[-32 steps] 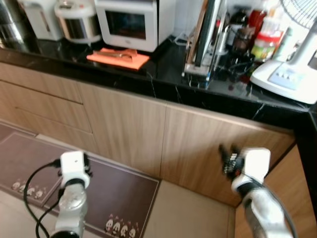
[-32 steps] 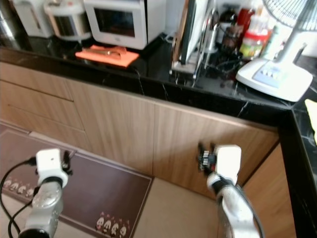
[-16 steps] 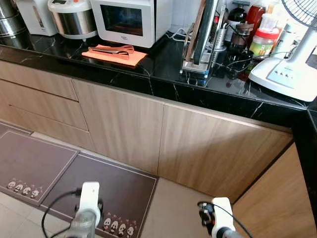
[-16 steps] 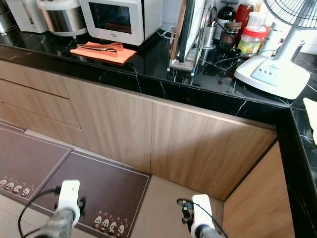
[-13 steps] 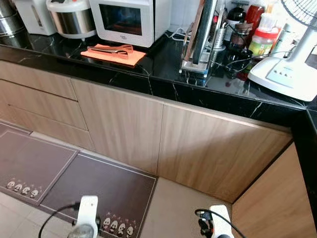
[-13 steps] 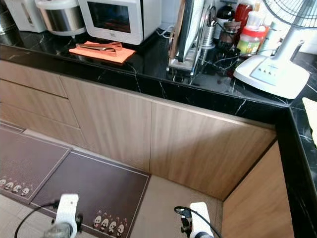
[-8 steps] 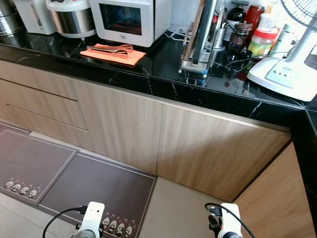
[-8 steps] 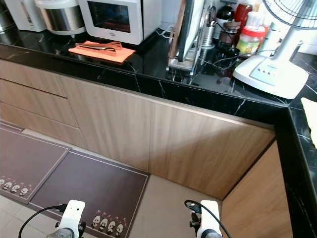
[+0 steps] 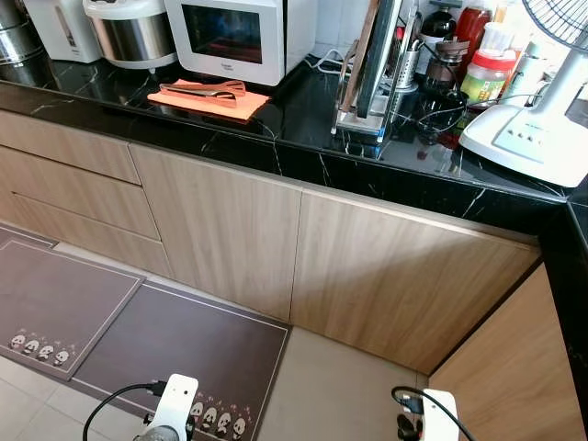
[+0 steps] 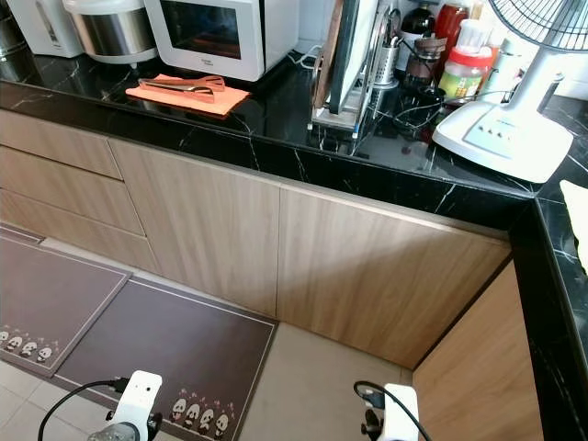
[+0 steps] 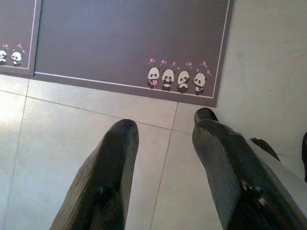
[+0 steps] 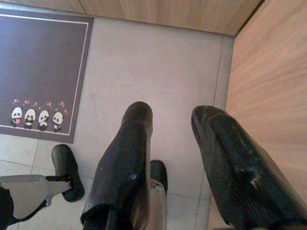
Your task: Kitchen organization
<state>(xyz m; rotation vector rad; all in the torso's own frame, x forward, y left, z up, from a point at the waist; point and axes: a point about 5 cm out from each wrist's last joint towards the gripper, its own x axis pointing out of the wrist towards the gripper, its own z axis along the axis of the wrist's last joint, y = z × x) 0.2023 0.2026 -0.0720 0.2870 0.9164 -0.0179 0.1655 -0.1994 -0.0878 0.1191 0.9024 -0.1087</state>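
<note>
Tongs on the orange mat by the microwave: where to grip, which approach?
Take the tongs across both arms near the middle, coming straight down from above. They lie flat on the orange mat, long axis roughly along the counter edge, so set the fingers across that axis. The microwave close behind blocks a rear approach. Both hands hang low, open and empty.

We face a black marble surface (image 9: 303, 138) over wooden cabinets (image 9: 230, 230); at seven o'clock, dark panda mats (image 9: 184, 344) cover the tiled floor (image 9: 349, 386).
</note>
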